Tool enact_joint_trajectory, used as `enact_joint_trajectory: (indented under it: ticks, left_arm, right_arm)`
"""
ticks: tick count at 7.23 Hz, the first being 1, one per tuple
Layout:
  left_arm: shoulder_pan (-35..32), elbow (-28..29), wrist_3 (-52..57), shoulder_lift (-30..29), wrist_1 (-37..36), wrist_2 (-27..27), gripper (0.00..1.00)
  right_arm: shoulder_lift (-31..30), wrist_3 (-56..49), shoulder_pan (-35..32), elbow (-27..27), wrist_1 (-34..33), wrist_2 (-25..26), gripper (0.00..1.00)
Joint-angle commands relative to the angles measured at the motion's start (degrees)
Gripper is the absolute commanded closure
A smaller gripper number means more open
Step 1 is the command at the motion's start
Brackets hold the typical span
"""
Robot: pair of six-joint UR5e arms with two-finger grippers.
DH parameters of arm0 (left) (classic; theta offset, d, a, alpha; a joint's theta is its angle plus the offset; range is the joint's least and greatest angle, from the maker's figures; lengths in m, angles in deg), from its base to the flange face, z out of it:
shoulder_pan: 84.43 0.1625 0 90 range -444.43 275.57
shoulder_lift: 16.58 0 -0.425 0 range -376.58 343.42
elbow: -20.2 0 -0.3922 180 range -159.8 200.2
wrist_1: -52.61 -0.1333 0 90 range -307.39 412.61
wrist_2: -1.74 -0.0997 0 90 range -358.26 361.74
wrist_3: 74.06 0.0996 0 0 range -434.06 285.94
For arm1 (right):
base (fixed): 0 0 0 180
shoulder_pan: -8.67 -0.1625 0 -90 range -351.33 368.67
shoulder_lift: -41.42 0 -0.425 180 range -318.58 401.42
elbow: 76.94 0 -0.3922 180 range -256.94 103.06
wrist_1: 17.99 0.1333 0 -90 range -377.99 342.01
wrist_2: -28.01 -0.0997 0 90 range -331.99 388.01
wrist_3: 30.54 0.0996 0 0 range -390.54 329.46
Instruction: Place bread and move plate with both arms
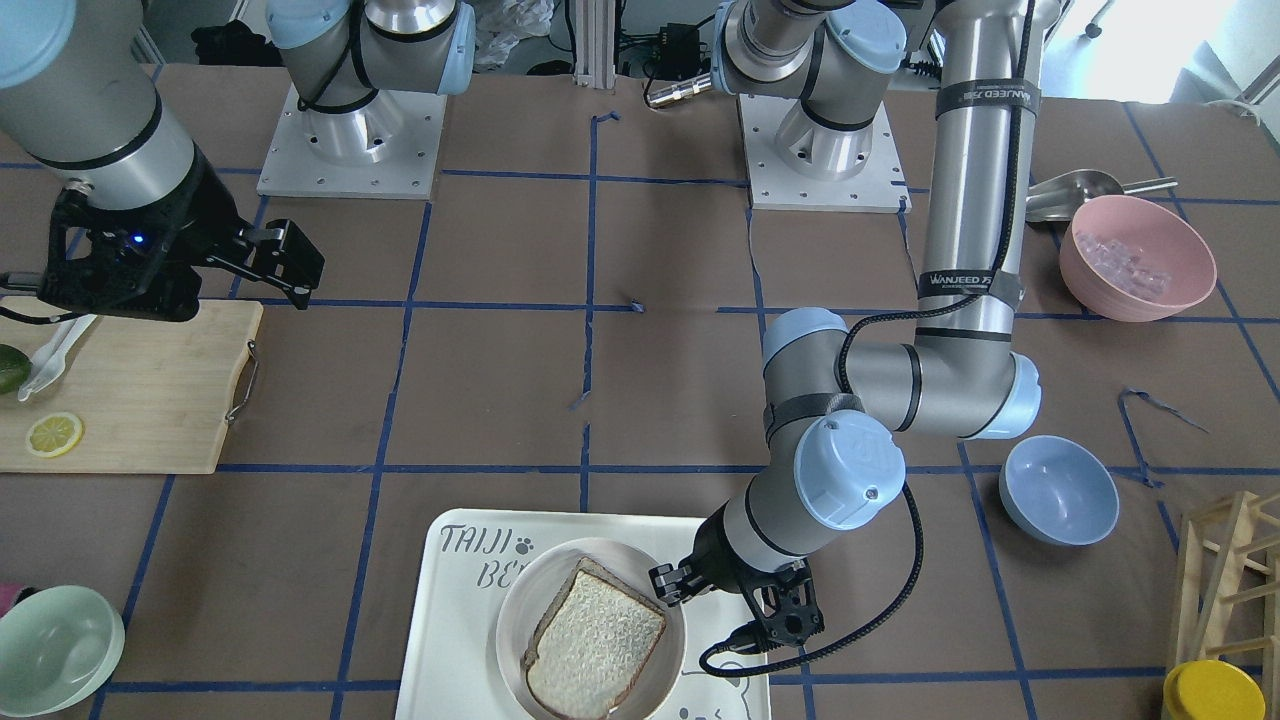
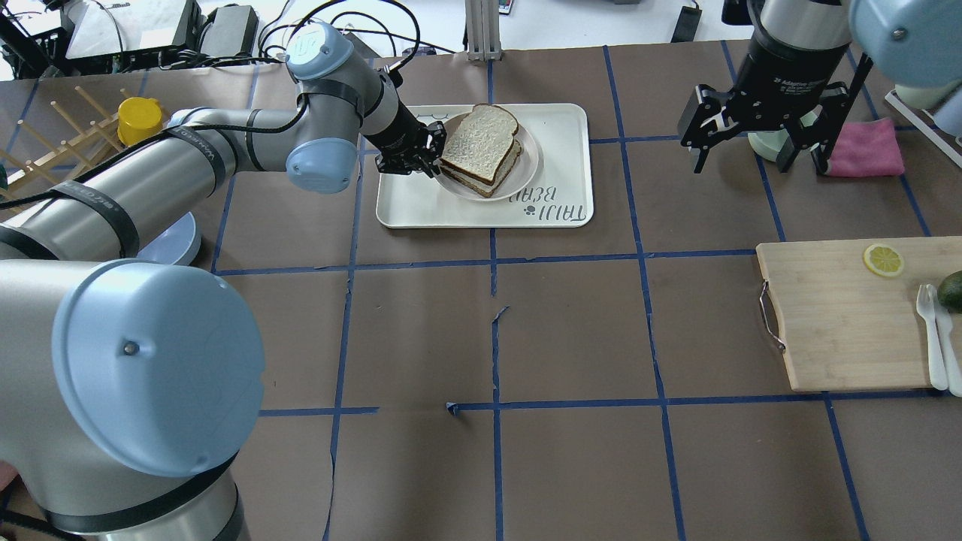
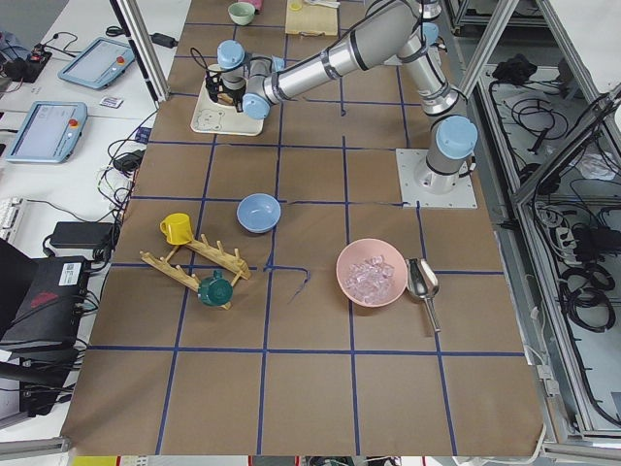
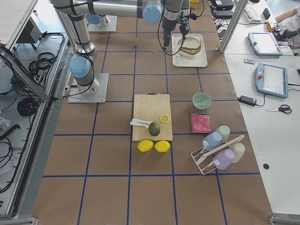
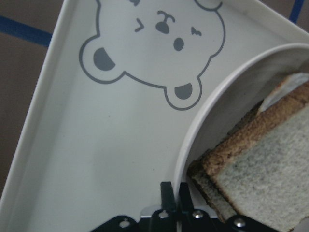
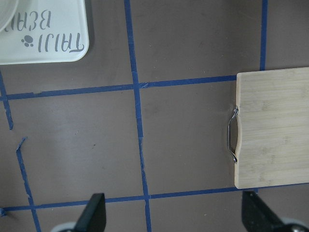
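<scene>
The bread [image 2: 481, 137] is a pale slice with a brown crust. It lies on top of a second slice on the round off-white plate [image 2: 530, 159]. The plate stands on the bear-printed white tray [image 2: 421, 204]. My left gripper [image 2: 434, 148] is shut on the plate's rim at the side toward the left arm. In the left wrist view its fingertips [image 5: 168, 192] pinch the rim [image 5: 212, 106] beside the bread [image 5: 270, 166]. The front view shows the bread [image 1: 597, 645], plate [image 1: 510, 615] and left gripper [image 1: 670, 583]. My right gripper [image 2: 759, 159] is open and empty, above the table right of the tray; it also shows in the right wrist view [image 6: 177, 215].
A wooden cutting board [image 2: 834, 315] with a lemon slice [image 2: 883, 260], an avocado and white cutlery lies at the right. A pink cloth [image 2: 864, 148] and a green bowl lie behind the right gripper. A blue bowl [image 1: 1058, 490], a pink bowl [image 1: 1137, 256], a yellow cup and a wooden rack stand on the left arm's side.
</scene>
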Motion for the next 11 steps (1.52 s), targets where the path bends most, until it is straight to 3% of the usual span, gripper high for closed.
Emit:
enact_joint_trajectory:
  ticks: [1, 4, 7, 8, 9, 11]
  left_arm:
    - [0.0, -0.8, -0.2, 1.2, 1.0, -0.7, 0.00]
    - [-0.2, -1.0, 0.8, 13.1, 17.5, -2.6, 0.00]
    - [-1.0, -1.3, 6.5, 26.6, 36.7, -8.7, 0.00]
    - [-1.3, -3.3, 8.5, 31.9, 40.2, -13.3, 0.00]
    - [-1.3, -6.6, 13.9, 37.0, 40.4, -13.9, 0.00]
    - [-1.1, -11.2, 17.7, 41.4, 38.2, -18.5, 0.00]
  right_arm:
    - [-1.4, 0.3, -0.3, 0.3, 0.2, -0.1, 0.00]
    - [-4.0, 0.9, -2.1, 0.6, -0.3, -0.3, 0.03]
    - [-4.8, 0.8, -2.8, 0.2, -0.8, -0.4, 0.00]
    - [-4.8, 0.8, -2.8, 0.2, -0.8, -0.3, 0.00]
    - [-4.8, 0.8, -2.8, 0.2, -0.8, -0.5, 0.00]
    - [-5.2, 0.8, -2.9, 0.1, -0.8, -0.3, 0.00]
